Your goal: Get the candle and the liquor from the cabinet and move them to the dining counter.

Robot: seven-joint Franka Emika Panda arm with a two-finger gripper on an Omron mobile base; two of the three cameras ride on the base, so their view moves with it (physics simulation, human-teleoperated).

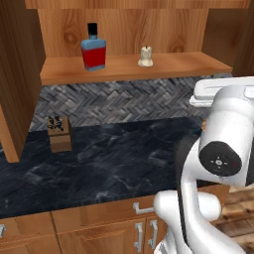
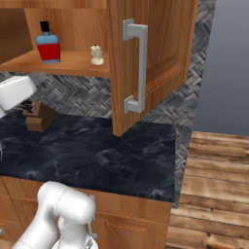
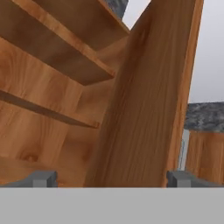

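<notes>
Already the cabinet (image 2: 151, 53) door stands swung wide, so the liquor (image 1: 94, 51) and candle (image 1: 145, 56) sit exposed, well apart on its lowest shelf; the gripper (image 3: 111, 177), jaws spread and empty, faces the door's inner side

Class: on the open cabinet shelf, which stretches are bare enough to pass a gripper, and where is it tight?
The shelf is bare right of the candle, out to its right end, and left of the liquor, to the cabinet wall. The gap between the liquor and candle is narrower. In the hand view, the gripper is open, facing the door.
</notes>
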